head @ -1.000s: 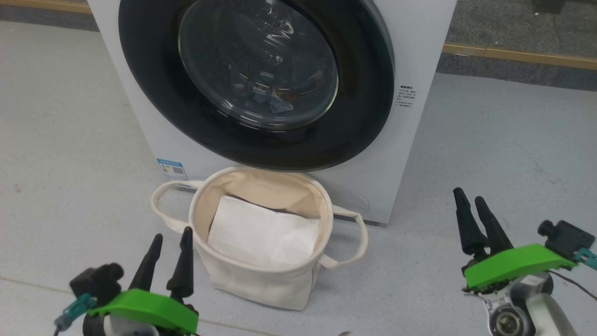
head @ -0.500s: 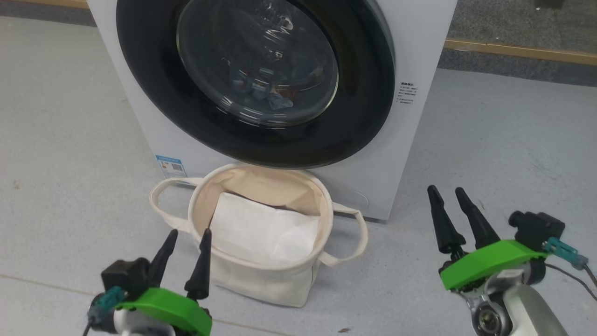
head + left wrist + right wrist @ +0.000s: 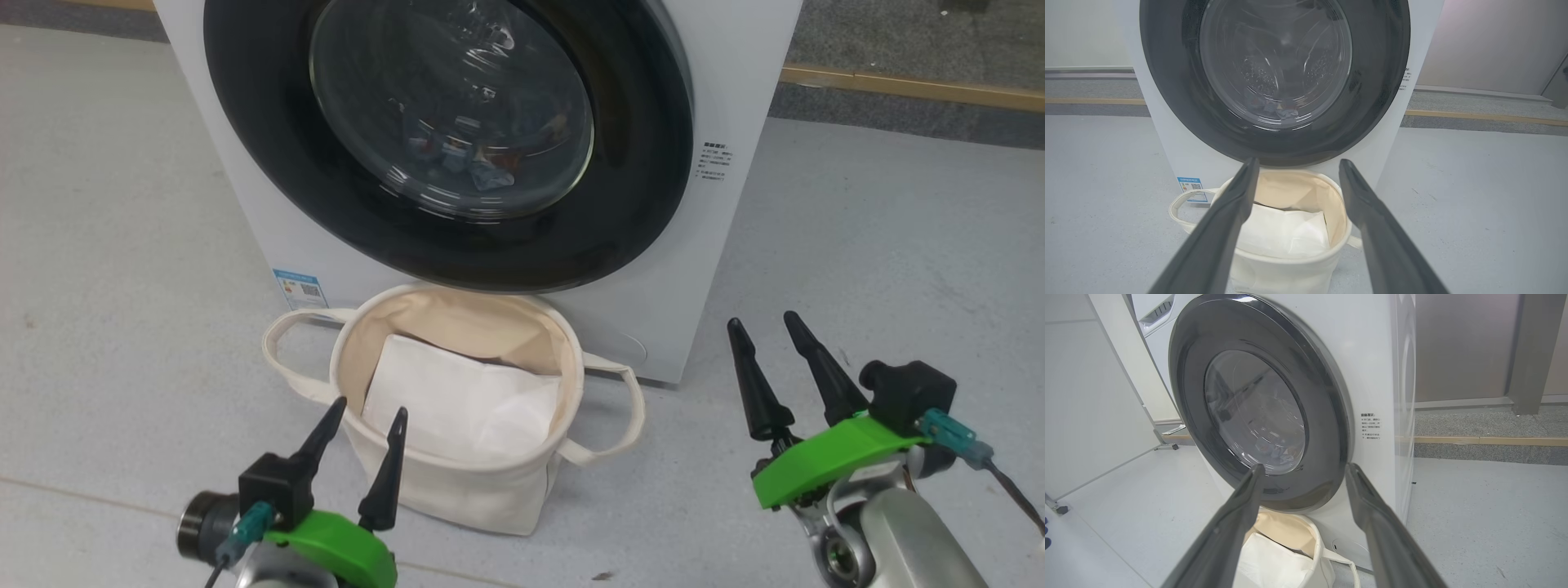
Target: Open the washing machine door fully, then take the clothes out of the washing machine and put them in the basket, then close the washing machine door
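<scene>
Washing machine door [image 3: 637, 163] shut on the washing machine [image 3: 735, 73], clothes [image 3: 482, 173] inside behind the glass. Basket [image 3: 457, 498] touching its front. Left tool [image 3: 369, 407] and right tool [image 3: 762, 318] spread wide, empty, short of it.

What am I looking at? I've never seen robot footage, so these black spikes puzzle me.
A two-armed robot faces a white washing machine. One picture is from its head camera; the other two look out from each wrist. The black spikes are its fingers, two per arm; both pairs of jaws stand open, holding nothing. The round black door is shut, clothes dimly visible behind its glass. On the grey floor before it stands a cream basket with a white sheet inside.
</scene>
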